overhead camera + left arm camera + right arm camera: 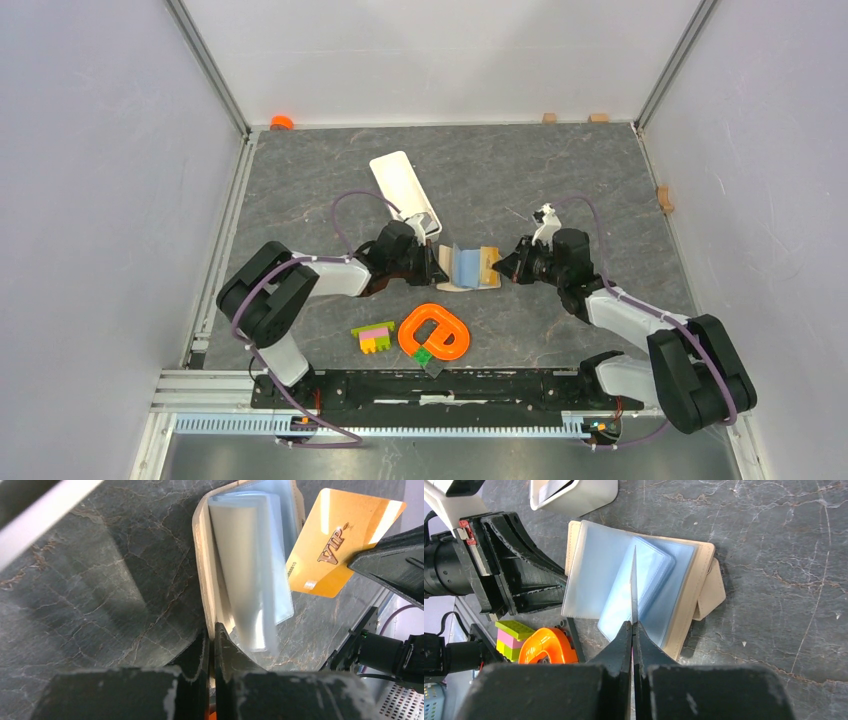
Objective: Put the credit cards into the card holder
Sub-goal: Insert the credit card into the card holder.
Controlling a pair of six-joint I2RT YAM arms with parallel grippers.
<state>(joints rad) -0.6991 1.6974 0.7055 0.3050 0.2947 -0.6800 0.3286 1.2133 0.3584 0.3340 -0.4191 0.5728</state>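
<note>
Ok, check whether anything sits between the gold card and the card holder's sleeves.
Nothing visible does. The gold card, pinched in the right fingers, is right beside the clear sleeves of the open card holder, with no object between them. The left fingers clamp the holder's edge, off to one side of that path.

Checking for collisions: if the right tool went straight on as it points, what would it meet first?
Probably the open card holder, its clear sleeves; the gold card in the right tool leads. Depth unclear.
</note>
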